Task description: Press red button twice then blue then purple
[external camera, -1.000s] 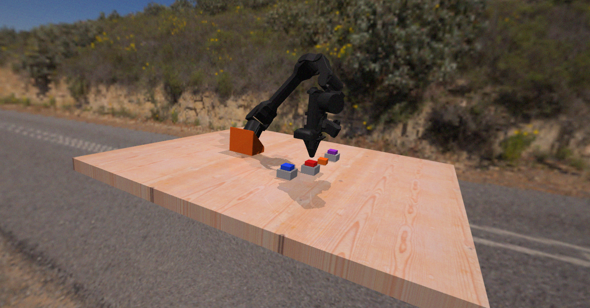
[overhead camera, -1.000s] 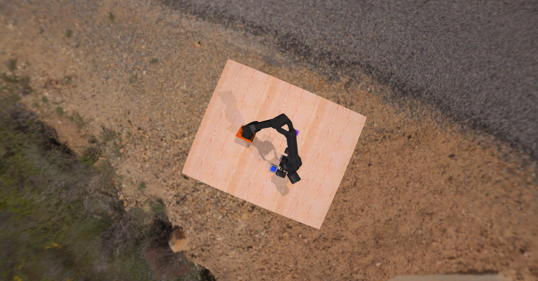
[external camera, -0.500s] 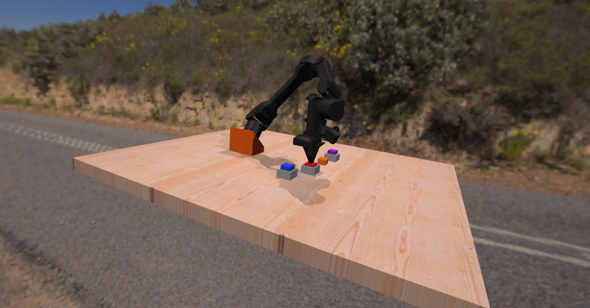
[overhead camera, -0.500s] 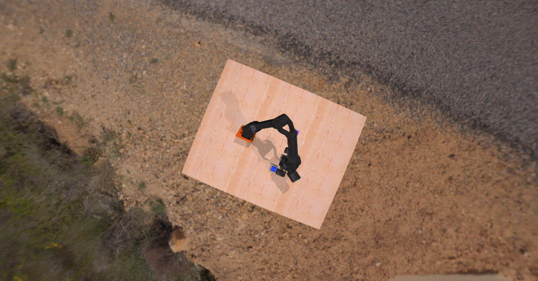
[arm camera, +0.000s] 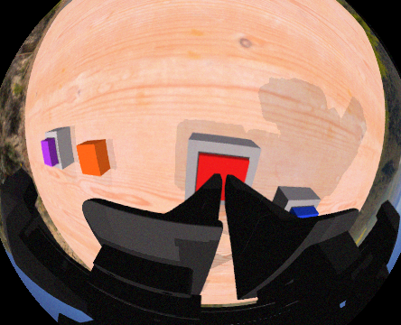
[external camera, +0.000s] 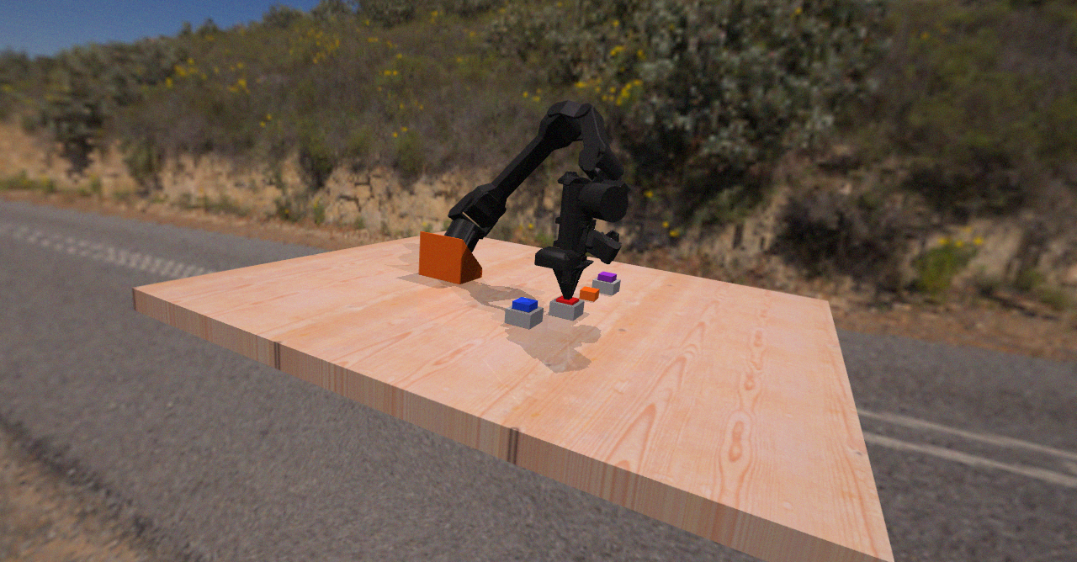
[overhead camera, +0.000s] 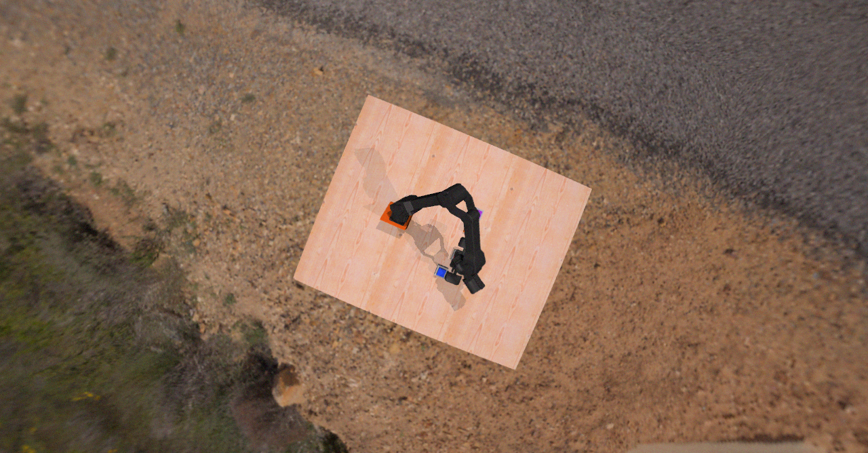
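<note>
My gripper (external camera: 568, 296) (arm camera: 222, 180) is shut and empty, pointing down with its fingertips on the red button. The red button (external camera: 563, 300) (arm camera: 209, 167) sits low in its grey housing, nearly level with the rim. The blue button (overhead camera: 441, 272) (external camera: 524, 304) (arm camera: 304, 212) stands raised in its grey housing, left of the red one in the exterior view. The purple button (overhead camera: 480, 213) (external camera: 607, 276) (arm camera: 50, 152) stands raised, farther back to the right. In the top view the arm hides the red button.
An orange block (external camera: 588, 294) (arm camera: 92, 158) lies between the red and purple buttons. The arm's orange base (overhead camera: 386, 218) (external camera: 444, 257) stands on the wooden table top (overhead camera: 418, 140) (external camera: 677, 408). The arm's shadow falls around the red and blue buttons.
</note>
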`<state>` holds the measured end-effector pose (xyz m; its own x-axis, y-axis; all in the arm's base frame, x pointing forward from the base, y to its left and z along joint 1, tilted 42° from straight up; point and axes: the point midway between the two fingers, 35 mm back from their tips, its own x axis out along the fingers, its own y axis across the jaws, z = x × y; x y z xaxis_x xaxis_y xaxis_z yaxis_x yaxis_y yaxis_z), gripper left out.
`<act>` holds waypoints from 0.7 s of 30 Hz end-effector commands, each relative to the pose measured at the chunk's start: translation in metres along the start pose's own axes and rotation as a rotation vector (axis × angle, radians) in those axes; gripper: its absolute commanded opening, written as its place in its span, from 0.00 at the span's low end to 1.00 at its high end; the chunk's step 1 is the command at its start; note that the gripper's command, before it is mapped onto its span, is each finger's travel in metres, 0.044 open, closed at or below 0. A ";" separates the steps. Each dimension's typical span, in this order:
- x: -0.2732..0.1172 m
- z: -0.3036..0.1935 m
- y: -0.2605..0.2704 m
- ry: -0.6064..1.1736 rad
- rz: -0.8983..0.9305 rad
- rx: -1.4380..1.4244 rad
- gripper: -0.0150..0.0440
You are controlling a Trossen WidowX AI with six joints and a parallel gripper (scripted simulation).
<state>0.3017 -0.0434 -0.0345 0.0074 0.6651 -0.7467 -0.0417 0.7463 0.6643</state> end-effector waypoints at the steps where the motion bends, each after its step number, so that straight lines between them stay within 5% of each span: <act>1: -0.003 0.000 0.000 0.000 0.000 0.001 0.29; 9: -0.037 0.000 0.000 0.000 0.002 0.007 0.29; 14: -0.093 0.000 0.000 0.001 0.001 0.008 0.29; 21: -0.096 -0.003 -0.007 0.001 -0.002 0.013 0.29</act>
<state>0.3016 -0.1075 0.0337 0.0172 0.6639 -0.7476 -0.0274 0.7477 0.6634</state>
